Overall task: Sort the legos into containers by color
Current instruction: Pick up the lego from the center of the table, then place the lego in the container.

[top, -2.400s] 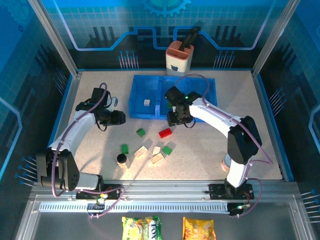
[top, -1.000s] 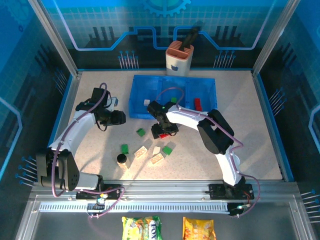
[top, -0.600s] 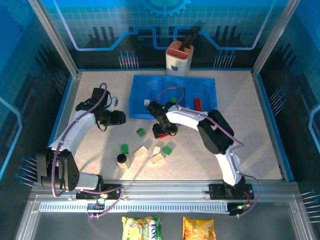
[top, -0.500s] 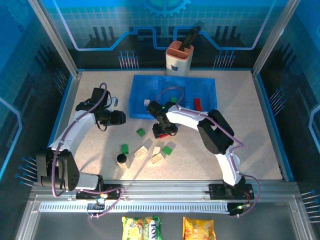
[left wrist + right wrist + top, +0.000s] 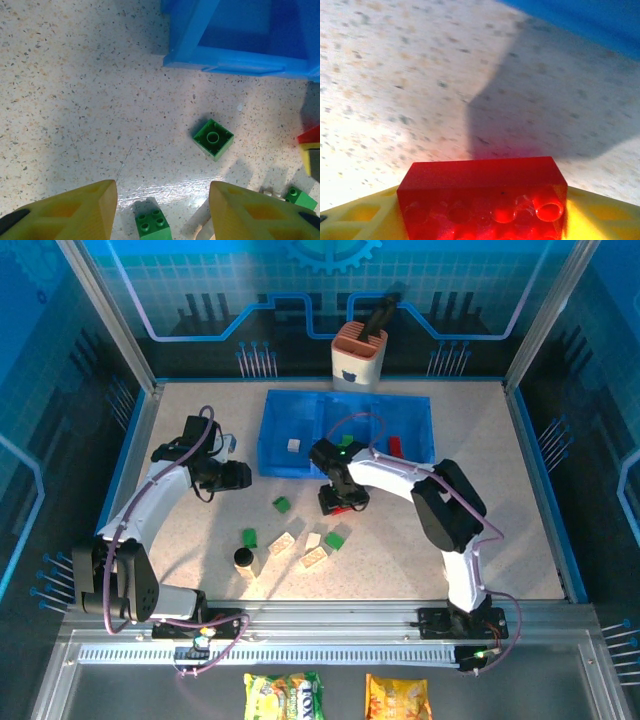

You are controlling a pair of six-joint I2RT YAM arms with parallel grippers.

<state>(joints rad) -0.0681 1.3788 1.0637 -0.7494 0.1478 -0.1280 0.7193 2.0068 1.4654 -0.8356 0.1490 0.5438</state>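
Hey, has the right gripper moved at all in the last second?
Yes. The right gripper, shut on the red lego, has shifted slightly to the right along the blue tray's near wall.

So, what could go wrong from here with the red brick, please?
The red brick sits at the tips of the right claw and could slip. The blue tray has its near wall on the way, which may be clipped. Its middle compartment holds a green brick; dropping early would missort.

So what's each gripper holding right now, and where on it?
Right gripper holds a red lego brick, its fingers pressing the brick's two short ends. Left gripper is open and holds nothing.
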